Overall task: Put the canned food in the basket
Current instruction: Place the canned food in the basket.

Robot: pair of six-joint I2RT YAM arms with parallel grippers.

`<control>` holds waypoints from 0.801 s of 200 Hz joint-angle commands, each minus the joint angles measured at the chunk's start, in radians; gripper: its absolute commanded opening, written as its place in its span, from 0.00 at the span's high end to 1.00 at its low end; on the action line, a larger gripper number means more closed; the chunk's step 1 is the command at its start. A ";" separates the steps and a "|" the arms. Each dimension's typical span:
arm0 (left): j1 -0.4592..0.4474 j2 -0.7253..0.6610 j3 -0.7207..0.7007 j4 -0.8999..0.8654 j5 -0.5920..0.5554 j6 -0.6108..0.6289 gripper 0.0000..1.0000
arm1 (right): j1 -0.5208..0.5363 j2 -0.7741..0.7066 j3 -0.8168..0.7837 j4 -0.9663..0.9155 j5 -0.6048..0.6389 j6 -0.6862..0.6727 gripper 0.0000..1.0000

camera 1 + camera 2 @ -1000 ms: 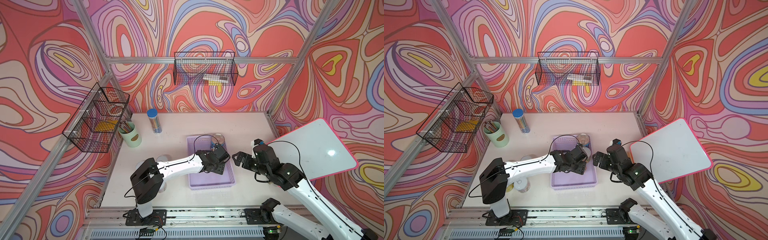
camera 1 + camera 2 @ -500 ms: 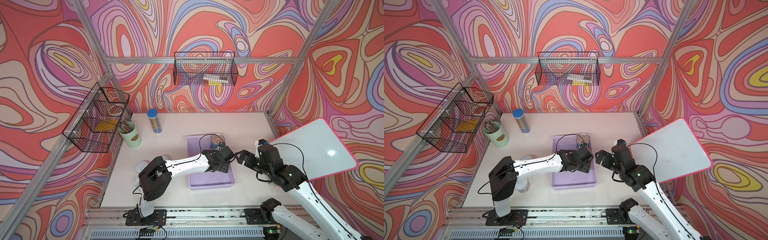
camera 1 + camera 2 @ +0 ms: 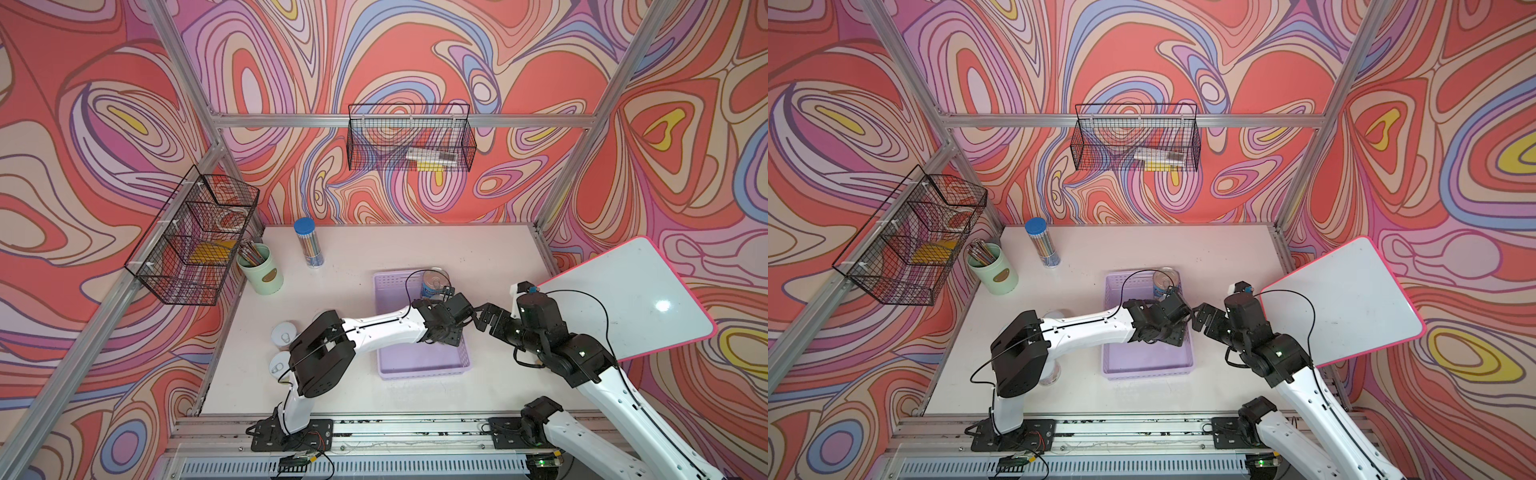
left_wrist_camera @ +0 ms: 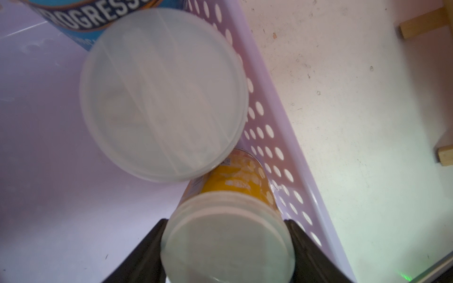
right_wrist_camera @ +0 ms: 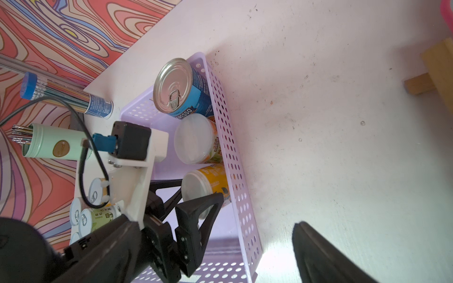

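Lilac plastic basket (image 3: 424, 371) has three cans lined up along its wall on the right arm's side: blue can (image 5: 181, 88) in the far corner, a white-lidded can (image 5: 196, 139) just beside it, then the yellow can (image 4: 230, 215) nearest the robot. Left gripper (image 4: 226, 245) is clamped on that yellow can just under its white lid, one finger either side. The can looks tipped, base toward the wall, and I can't tell if the base touches the basket floor. Step in hand, as I read it: set down and release. To do it well, lower until the base seats flat, open just enough to clear the lid, then lift straight up with no sideways drag. The neighbouring can's lid is close and the perforated wall is right next to the outer finger. Room: the basket's half on the left arm's side is bare, so back out that way. Right gripper (image 3: 482, 318) has jaws spread wide, holds nothing, and hovers just outside that same wall, close to the left wrist. I'd hold it outside the basket till the left arm clears. More cans (image 3: 284, 334) stand on the table (image 3: 415, 249) outside the basket on the left arm's side, so the task is well short of done.
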 commanded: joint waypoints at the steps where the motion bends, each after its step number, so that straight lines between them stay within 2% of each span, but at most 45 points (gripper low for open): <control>1: -0.005 0.016 0.051 0.034 -0.036 -0.011 0.56 | -0.004 -0.003 -0.018 0.006 -0.009 0.001 0.02; 22: -0.005 0.026 0.062 0.028 -0.037 -0.008 0.51 | -0.004 0.003 -0.020 0.010 -0.015 0.003 0.02; 62: -0.004 0.032 0.063 0.028 -0.031 -0.011 0.29 | -0.003 0.005 -0.012 0.004 -0.015 0.001 0.02; 110: -0.005 0.035 0.062 0.035 -0.021 -0.015 0.12 | -0.003 0.003 -0.007 -0.009 -0.008 0.000 0.02; 160: -0.004 0.027 0.061 0.029 -0.018 -0.017 0.10 | -0.004 0.002 0.000 -0.028 0.010 -0.011 0.02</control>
